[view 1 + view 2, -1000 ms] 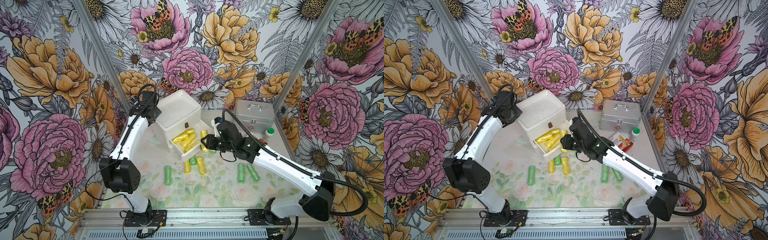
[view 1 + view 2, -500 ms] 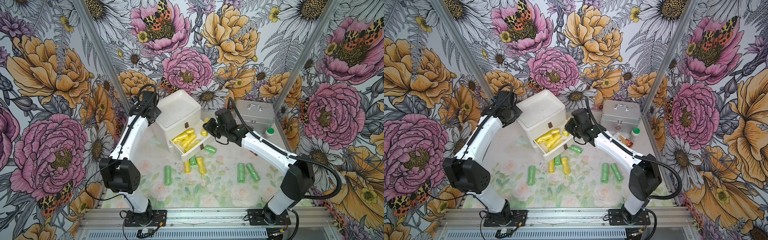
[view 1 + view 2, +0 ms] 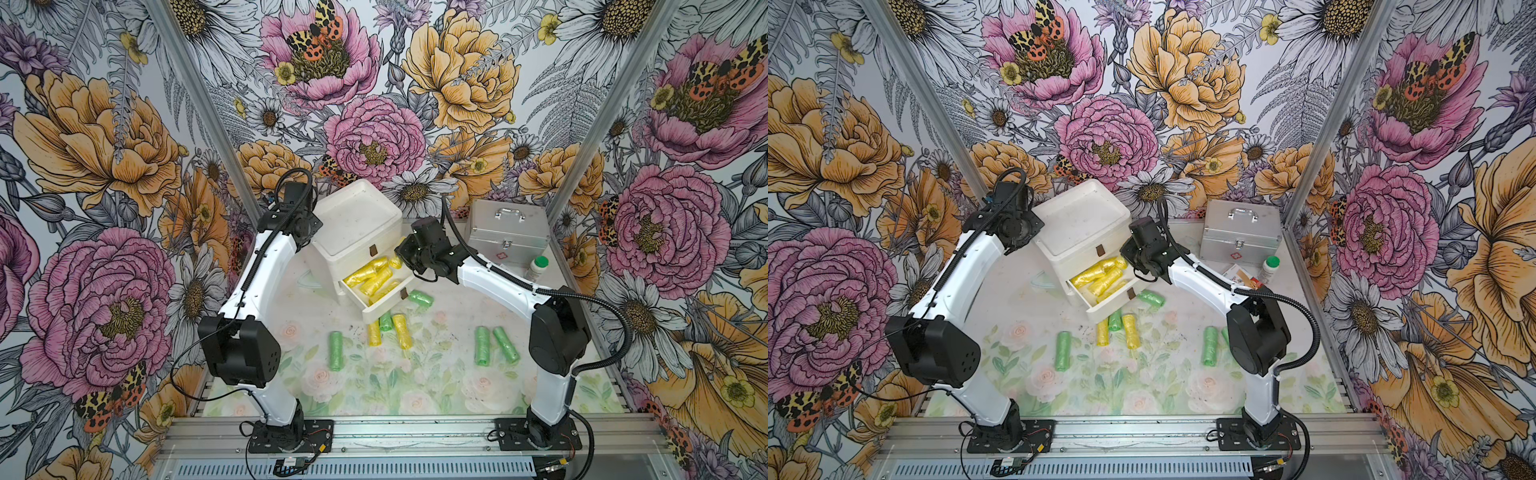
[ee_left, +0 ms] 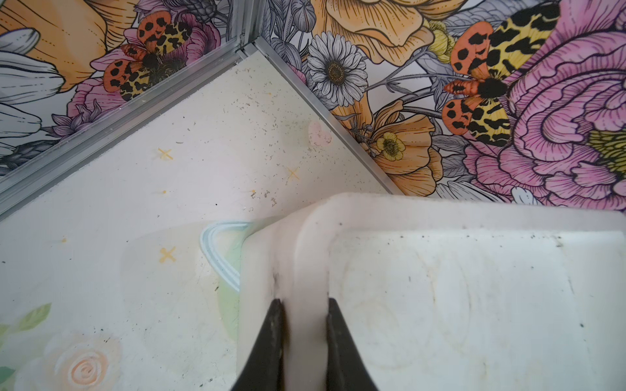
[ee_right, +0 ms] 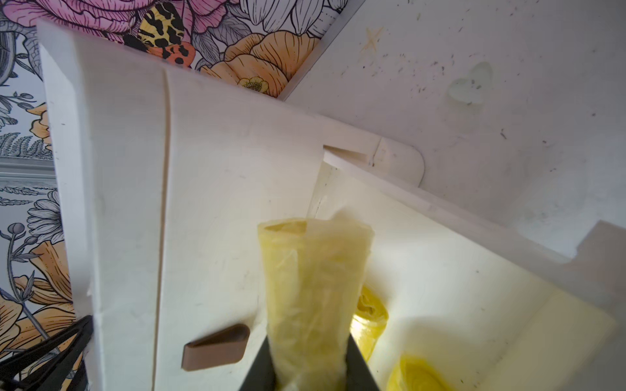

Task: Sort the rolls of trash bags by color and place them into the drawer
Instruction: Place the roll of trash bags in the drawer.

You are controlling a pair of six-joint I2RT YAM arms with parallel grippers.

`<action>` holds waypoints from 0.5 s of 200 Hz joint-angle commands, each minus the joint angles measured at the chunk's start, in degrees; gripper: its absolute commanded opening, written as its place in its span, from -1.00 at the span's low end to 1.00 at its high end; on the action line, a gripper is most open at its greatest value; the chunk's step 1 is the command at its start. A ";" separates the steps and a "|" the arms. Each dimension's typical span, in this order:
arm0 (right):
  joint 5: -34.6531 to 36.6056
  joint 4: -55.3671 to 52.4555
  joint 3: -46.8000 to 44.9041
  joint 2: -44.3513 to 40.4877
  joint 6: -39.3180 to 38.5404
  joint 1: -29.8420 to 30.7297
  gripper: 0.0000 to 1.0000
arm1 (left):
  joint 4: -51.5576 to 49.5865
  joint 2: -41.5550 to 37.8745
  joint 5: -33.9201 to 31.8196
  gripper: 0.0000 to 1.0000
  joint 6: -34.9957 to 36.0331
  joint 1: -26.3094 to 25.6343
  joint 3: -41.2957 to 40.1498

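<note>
Swinging up from the bench (image 3: pixel 415 376), the right arm has carried its end effector (image 3: pixel 400 261) to the upper right corner of the open drawer (image 3: pixel 384 306), and its elbow has moved toward the upper left in both top views. A green roll (image 3: pixel 420 298) that the arm hid a second ago now lies bare just right of the drawer front.

In the right wrist view the narrow jaws of the right end effector (image 5: pixel 310 345) clamp a yellow roll (image 5: pixel 311 287) over the drawer's inside, near a brown pull tab (image 5: pixel 216 347). Other yellow rolls (image 3: pixel 370 275) lie in that drawer.

The left end effector (image 4: pixel 303 304) is pinched tight on the raised top rim of the white drawer chest (image 3: pixel 357 216), at centre frame.

Two yellow rolls (image 3: pixel 403 331) and a green one (image 3: pixel 385 321) lie just below the drawer front. Another green roll (image 3: pixel 336 351) lies lower left of them, and a green pair (image 3: pixel 482 347) lies well apart to the right.
</note>
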 commanded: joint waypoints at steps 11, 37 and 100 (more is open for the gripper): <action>-0.85 1.67 2.38 1.67 1.77 0.02 -0.48 | -13.22 0.21 9.74 -1.00 -3.37 0.60 -3.66; -1.49 2.03 2.82 2.81 2.35 -0.01 -0.48 | -13.15 0.12 9.92 -1.00 -3.29 0.89 -3.97; -2.31 2.10 4.20 5.13 2.88 0.16 -0.41 | -13.19 0.36 9.92 -1.00 -3.21 1.03 -3.80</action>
